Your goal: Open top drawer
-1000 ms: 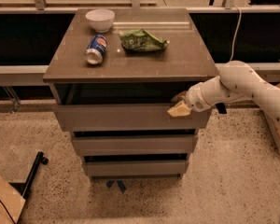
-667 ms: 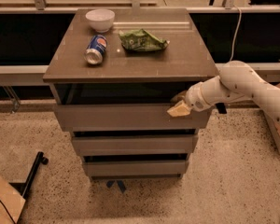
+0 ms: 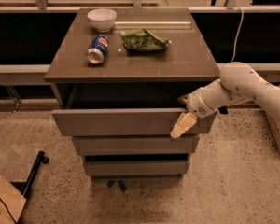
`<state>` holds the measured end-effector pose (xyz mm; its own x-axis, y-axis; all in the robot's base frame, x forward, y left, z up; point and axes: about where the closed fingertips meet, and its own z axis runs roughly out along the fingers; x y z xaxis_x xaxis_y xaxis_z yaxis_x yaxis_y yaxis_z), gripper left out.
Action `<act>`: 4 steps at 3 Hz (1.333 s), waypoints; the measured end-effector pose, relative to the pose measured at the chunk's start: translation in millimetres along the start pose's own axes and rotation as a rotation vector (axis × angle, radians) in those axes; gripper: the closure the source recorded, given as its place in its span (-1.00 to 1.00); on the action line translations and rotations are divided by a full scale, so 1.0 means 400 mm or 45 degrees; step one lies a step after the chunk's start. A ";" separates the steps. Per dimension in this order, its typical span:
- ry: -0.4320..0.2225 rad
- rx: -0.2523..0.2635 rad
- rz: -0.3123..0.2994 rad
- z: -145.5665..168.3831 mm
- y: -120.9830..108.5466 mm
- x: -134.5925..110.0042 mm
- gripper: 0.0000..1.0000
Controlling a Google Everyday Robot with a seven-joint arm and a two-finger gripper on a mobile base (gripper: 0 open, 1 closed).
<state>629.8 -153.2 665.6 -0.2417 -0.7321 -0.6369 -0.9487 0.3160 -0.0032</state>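
The top drawer (image 3: 121, 122) is the widest grey-brown front of the cabinet, just under the tabletop (image 3: 130, 64). It stands pulled out a little, with a dark gap behind its top edge. My gripper (image 3: 181, 116) is at the right end of that front. One cream finger (image 3: 183, 125) hangs down over the outside of the front, and the other reaches behind its top edge. The open jaws straddle the drawer front without gripping it. My white arm (image 3: 252, 85) comes in from the right.
On the tabletop lie a white bowl (image 3: 101, 18), a blue soda can (image 3: 97, 49) on its side and a green chip bag (image 3: 143, 39). Two narrower drawers (image 3: 135, 144) sit below. A black stand leg (image 3: 32, 171) and a cardboard box (image 3: 4, 199) are at the lower left.
The top drawer front has come out toward the camera a little, and my gripper has moved with it. The things on the tabletop have not moved.
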 end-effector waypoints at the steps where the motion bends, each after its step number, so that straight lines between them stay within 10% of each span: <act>1: 0.165 -0.085 0.051 -0.052 0.120 0.096 -1.00; 4: 0.173 -0.100 0.007 -0.046 0.115 0.067 -1.00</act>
<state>575.9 -169.5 662.3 -0.2670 -0.8071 -0.5266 -0.9591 0.2757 0.0637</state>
